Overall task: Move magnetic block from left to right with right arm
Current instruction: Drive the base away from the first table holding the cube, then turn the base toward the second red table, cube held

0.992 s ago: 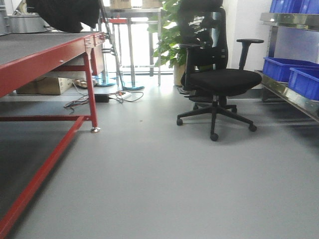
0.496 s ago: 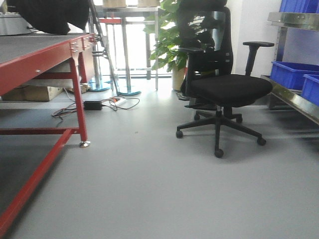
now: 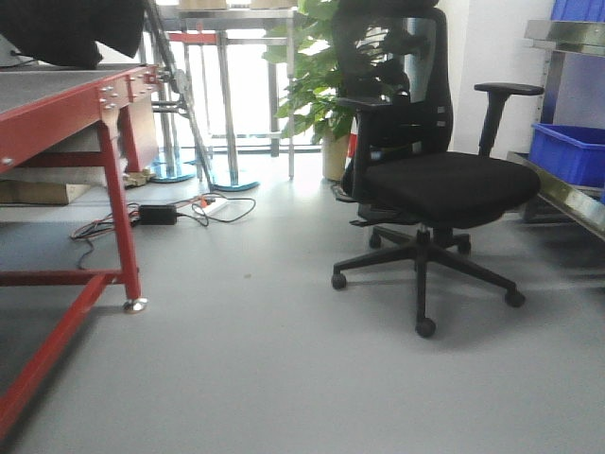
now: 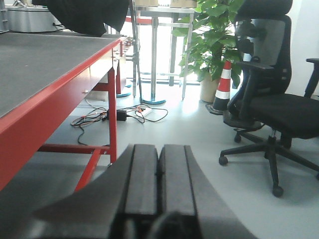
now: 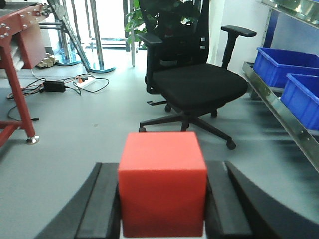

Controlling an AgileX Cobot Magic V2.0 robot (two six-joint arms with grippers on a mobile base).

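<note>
Grey floor (image 3: 284,378); black office chair (image 3: 444,180)

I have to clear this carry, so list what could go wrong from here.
1. The right gripper pinches the magnetic block by only two side faces over bare floor; a slip would probably drop it.
2. The office chair stands close ahead with its legs spread, so driving forward may clip it.
3. A power adapter and cables lie beside the red table; the wheels could snag them.

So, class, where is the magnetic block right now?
In the right wrist view, the magnetic block sits low centre, held in the right end effector, with the office chair beyond it.
</note>
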